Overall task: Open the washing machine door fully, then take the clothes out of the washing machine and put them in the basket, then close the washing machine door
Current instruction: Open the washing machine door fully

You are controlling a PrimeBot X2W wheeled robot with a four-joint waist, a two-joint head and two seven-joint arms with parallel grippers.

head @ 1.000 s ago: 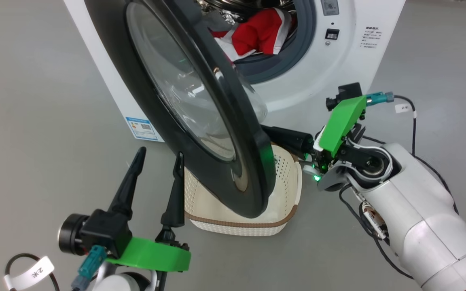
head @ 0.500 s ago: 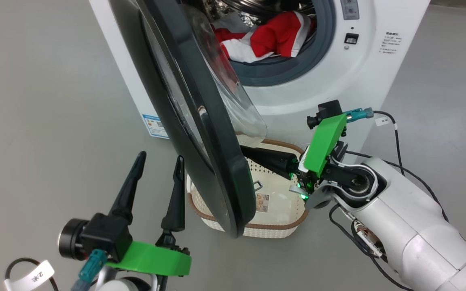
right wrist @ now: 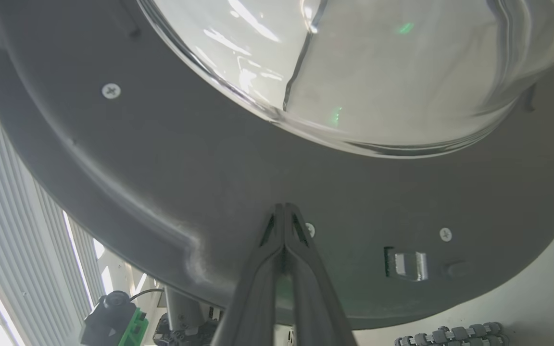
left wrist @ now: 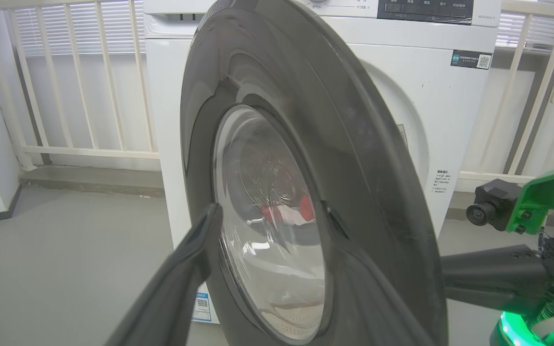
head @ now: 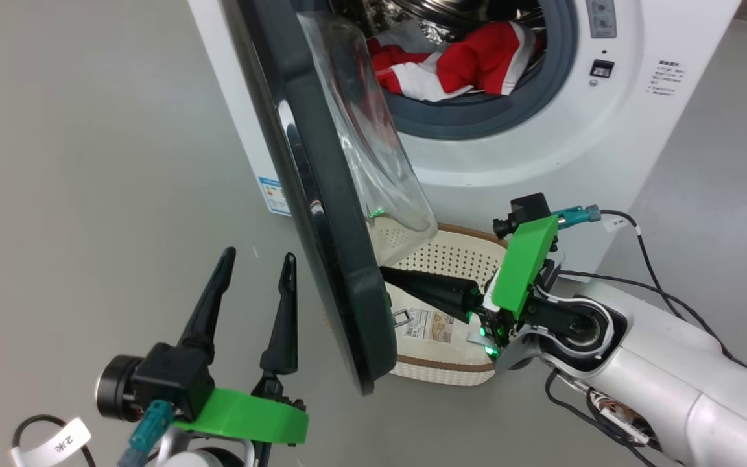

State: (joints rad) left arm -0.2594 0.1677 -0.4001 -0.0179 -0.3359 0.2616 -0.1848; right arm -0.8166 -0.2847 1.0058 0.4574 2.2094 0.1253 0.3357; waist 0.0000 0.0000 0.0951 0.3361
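One round washing machine door (head: 321, 214), a glossy black rim around a bulging clear glass bowl (head: 373, 149), stands partly open on the boxy white washing machine (head: 542, 162), whose steel drum (head: 432, 13) holds soft red-and-white clothes (head: 471, 65). One cream perforated plastic basket (head: 451, 259) with a brown woven-look rim sits on the floor (head: 88, 162) below the opening. The left end effector (head: 258, 256) hangs spread wide and empty outside the door; the right end effector (head: 391, 275), its two tapered dark fingers pressed together on nothing, meets the door's inner rim.
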